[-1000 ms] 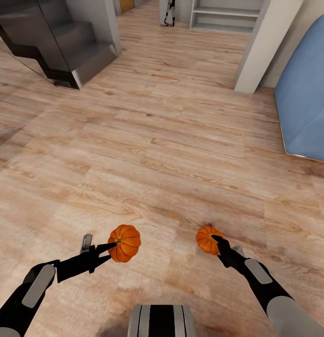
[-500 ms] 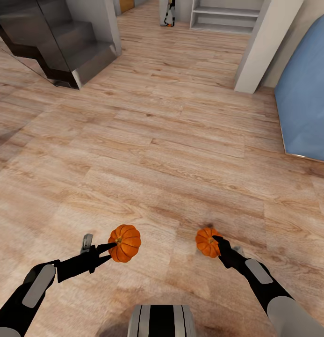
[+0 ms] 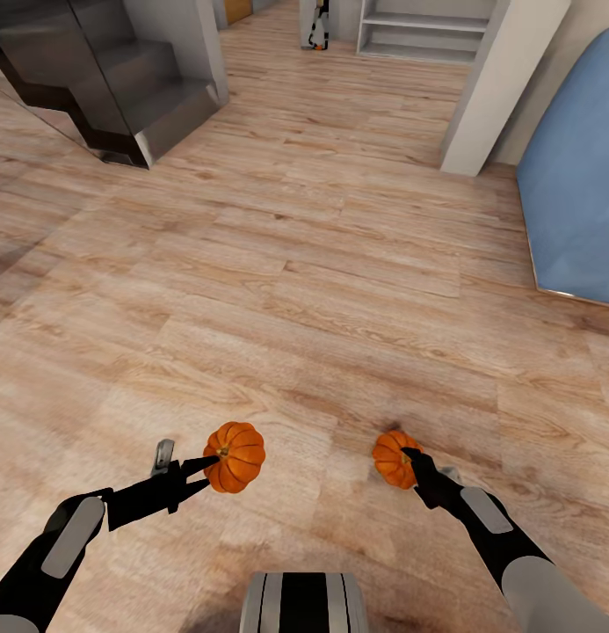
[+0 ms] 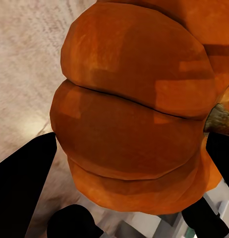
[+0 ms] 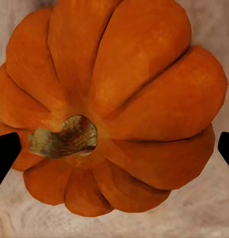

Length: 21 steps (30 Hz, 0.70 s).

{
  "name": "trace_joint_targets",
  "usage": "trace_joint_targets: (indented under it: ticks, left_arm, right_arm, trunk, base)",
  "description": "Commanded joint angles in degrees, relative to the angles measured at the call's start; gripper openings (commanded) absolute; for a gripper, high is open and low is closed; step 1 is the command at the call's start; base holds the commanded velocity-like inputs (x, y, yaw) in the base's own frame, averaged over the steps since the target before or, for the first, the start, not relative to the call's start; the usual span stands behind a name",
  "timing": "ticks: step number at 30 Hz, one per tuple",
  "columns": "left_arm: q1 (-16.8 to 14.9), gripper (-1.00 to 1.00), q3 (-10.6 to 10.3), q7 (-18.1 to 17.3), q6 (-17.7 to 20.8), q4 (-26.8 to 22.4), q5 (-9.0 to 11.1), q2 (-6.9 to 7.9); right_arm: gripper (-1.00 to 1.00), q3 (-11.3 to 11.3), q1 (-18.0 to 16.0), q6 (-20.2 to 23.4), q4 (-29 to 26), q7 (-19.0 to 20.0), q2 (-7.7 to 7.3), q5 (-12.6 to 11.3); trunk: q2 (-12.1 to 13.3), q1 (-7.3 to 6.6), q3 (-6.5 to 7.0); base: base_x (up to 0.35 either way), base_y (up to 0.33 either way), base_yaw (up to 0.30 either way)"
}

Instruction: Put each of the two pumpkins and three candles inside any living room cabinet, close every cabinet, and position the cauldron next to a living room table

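Carry step: both pumpkins are in hand, no cabinet in sight. Left gripper [image 3: 201, 466] is clamped on the left pumpkin [image 3: 235, 456], held off the floor, near and left of centre. Right gripper [image 3: 413, 463] is closed around the right pumpkin [image 3: 395, 458], near and right of centre, with a black fingertip [image 5: 5, 153] on each side of it. Next move, as I read it: drive on to find the cabinet, keep both grips firm. Surface is a light wood plank floor [image 3: 295, 290]. Dark staircase [image 3: 102, 70] far left, white pillar [image 3: 497, 88] far right, blue furniture [image 3: 576, 193] on the right, pale shelf unit [image 3: 423, 31] far end.
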Motion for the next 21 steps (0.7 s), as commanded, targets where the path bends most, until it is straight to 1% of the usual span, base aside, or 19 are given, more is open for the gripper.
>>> trace_joint_targets:
  ticks: [1,12,16,21]
  left_arm:
    - [0.0,-1.00,0.1,-0.2,0.3,0.0,-0.1,0.02]
    - [0.0,-1.00,0.1,-0.2,0.3,0.0,-0.1,0.06]
    - [0.0,-1.00,0.1,-0.2,0.3,0.0,-0.1,0.02]
    - [0.0,-1.00,0.1,-0.2,0.3,0.0,-0.1,0.01]
  right_arm:
    - [1.00,-0.2,0.0,0.3,0.0,-0.1,0.02,-0.3]
    - [1.00,-0.2,0.0,0.3,-0.1,-0.1,0.02,-0.3]
    - [1.00,-0.2,0.0,0.3,-0.1,-0.1,0.02,-0.3]
    - [1.00,-0.2,0.0,0.3,0.0,-0.1,0.02,-0.2]
  trunk:
    - [0.0,-0.01,-0.03]
    - [0.0,-0.01,-0.03]
    - [-0.1,0.09,-0.92]
    - [-0.1,0.09,-0.92]
  base:
    - [0.005,0.000,0.000]
    - [0.000,0.000,0.000]
    - [0.000,0.000,0.000]
    - [0.000,0.000,0.000]
